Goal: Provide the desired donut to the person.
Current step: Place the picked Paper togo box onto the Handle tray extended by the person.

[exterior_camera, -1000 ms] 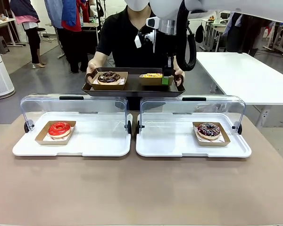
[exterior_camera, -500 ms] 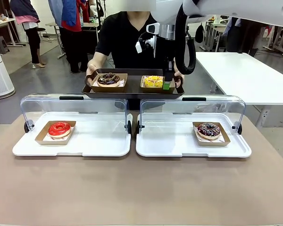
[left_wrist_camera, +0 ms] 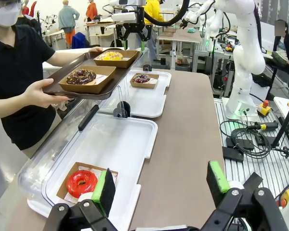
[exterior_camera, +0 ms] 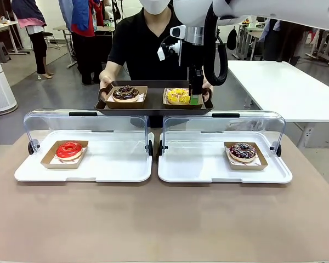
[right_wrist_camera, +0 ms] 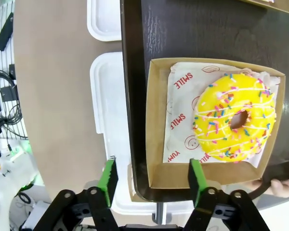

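— Hanging just above the near edge of the yellow donut's paper box (right_wrist_camera: 209, 125), right claw (exterior_camera: 193, 97) with jaws parted, straddling the box wall at the bottom of the right wrist frame, gripping nothing.

— And sitting where, that yellow donut (exterior_camera: 178, 95)?

— Upper middle of the front frame, in its box on the dark tray (exterior_camera: 153, 107) being held up by the person (exterior_camera: 148, 44), beside a chocolate donut (exterior_camera: 125, 92) in a second box.

— Handling how, probably?

— Light and soft, most likely; glaze and sprinkles smearing under any squeeze. Better taking hold of the stiff cardboard wall, never the donut itself. Thin card, though, so probably bending if pinched hard or lifted by one corner.

— Left claw (left_wrist_camera: 161, 187)?

— Spread wide, holding nothing, hovering low in its own frame over the counter (left_wrist_camera: 183, 144), near the red donut (left_wrist_camera: 82, 182) in the white display tray (left_wrist_camera: 120, 144).

— Remaining stock?

— Another chocolate donut (exterior_camera: 242, 151) lying in the right-hand display tray (exterior_camera: 208, 170), lower right of centre.
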`<move>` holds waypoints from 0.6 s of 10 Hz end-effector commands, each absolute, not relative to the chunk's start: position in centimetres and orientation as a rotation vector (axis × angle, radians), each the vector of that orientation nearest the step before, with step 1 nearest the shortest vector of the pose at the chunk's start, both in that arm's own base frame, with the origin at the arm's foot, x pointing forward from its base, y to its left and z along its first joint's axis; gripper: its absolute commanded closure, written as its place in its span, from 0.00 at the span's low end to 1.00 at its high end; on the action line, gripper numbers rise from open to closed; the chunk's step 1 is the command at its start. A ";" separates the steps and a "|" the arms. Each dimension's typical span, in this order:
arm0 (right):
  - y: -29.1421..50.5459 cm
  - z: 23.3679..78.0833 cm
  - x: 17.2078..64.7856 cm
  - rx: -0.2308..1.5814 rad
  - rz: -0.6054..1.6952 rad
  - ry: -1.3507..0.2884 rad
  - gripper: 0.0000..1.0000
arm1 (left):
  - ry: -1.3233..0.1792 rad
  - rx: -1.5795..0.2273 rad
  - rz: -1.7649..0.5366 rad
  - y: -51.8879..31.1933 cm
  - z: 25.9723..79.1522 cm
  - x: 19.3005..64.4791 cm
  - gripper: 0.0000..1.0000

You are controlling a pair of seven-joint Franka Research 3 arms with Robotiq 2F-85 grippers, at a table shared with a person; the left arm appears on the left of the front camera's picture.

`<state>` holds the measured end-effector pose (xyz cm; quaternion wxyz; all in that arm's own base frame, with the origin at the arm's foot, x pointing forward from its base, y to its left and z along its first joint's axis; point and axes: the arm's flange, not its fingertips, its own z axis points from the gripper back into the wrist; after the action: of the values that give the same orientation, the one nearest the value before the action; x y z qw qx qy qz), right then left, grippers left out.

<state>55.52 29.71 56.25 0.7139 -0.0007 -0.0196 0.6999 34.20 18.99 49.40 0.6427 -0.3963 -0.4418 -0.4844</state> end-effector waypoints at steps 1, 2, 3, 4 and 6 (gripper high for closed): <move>29.7 56.7 55.6 0.014 1.572 -0.030 0.00 | -1.033 -0.909 -1.107 19.0 49.5 34.1 0.00; 29.7 56.8 55.7 0.013 1.571 -0.030 0.00 | -1.033 -0.909 -1.107 19.0 49.5 34.1 0.00; 29.7 56.8 55.7 0.014 1.572 -0.028 0.00 | -1.033 -0.909 -1.107 19.0 49.5 34.1 0.00; 29.7 56.7 55.5 0.013 1.575 -0.022 0.00 | -1.033 -0.909 -1.107 19.0 49.5 34.1 0.00; 29.3 57.5 53.2 -0.019 1.581 0.012 0.00 | -1.033 -0.909 -1.107 19.0 49.5 34.1 0.00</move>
<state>54.81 29.74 56.84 0.7114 -0.0008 -0.0080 0.7027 34.20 18.99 49.40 0.6427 -0.3964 -0.4417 -0.4844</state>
